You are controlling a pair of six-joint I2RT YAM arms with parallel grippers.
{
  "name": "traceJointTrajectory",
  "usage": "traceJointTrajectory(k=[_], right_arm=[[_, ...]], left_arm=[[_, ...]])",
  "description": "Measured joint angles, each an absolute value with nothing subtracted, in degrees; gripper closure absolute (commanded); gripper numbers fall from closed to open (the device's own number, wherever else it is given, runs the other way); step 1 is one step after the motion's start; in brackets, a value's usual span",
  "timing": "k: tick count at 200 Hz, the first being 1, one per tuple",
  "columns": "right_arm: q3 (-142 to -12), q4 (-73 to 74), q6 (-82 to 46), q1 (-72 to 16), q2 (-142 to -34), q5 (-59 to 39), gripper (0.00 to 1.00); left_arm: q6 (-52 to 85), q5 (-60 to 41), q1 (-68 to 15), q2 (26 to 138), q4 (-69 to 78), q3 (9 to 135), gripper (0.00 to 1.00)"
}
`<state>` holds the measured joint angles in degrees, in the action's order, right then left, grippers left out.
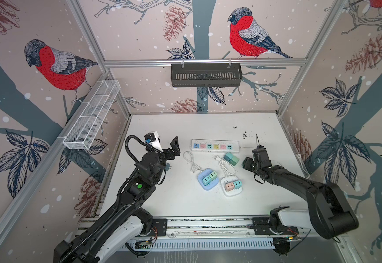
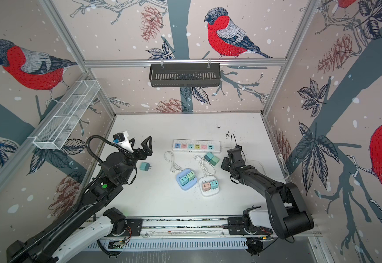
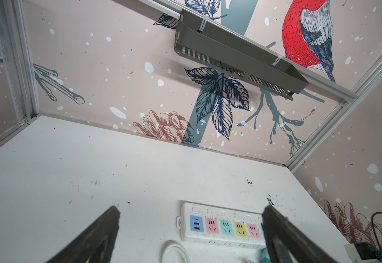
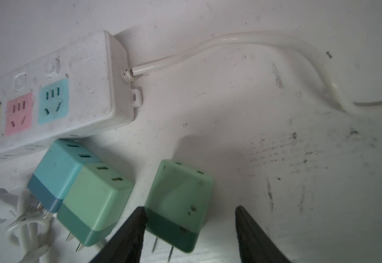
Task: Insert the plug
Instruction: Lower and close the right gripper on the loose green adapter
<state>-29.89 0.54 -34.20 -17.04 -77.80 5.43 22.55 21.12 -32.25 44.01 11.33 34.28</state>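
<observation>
A green plug [image 4: 178,189] lies on the white table with its prongs toward the camera, between the fingers of my right gripper [image 4: 190,208]. One finger touches its dark base, the other stands apart, so the gripper is open. In both top views my right gripper [image 1: 246,164] [image 2: 226,164] hides this plug. The white power strip [image 1: 215,145] [image 2: 196,146] [image 4: 49,102] with its coloured sockets lies just beyond. My left gripper [image 1: 173,148] [image 3: 191,209] hangs wide open and empty, left of the strip [image 3: 219,225].
Two more cube plugs [image 1: 231,158] [image 4: 78,182] lie beside the strip. A teal plug [image 2: 145,167] lies near my left arm. A blue socket base [image 1: 207,180] and a white one [image 1: 231,187] each hold two plugs. White cables [image 1: 191,161] lie between them.
</observation>
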Motion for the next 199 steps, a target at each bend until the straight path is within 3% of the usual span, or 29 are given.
traceJointTrajectory(k=[74,108,199], right_arm=[[-32.60,0.86,-33.80,-17.96,-83.40,7.29,0.38],[-34.06,1.63,-33.04,-18.02,-85.80,8.45,0.49],[-34.61,2.02,-33.06,-18.61,-86.74,9.45,0.47]], left_arm=[[22.52,21.23,-32.10,43.86,11.31,34.11,0.03],[22.52,21.23,-32.10,43.75,11.31,34.11,0.03],[22.52,21.58,-32.10,43.40,11.31,34.11,0.03]])
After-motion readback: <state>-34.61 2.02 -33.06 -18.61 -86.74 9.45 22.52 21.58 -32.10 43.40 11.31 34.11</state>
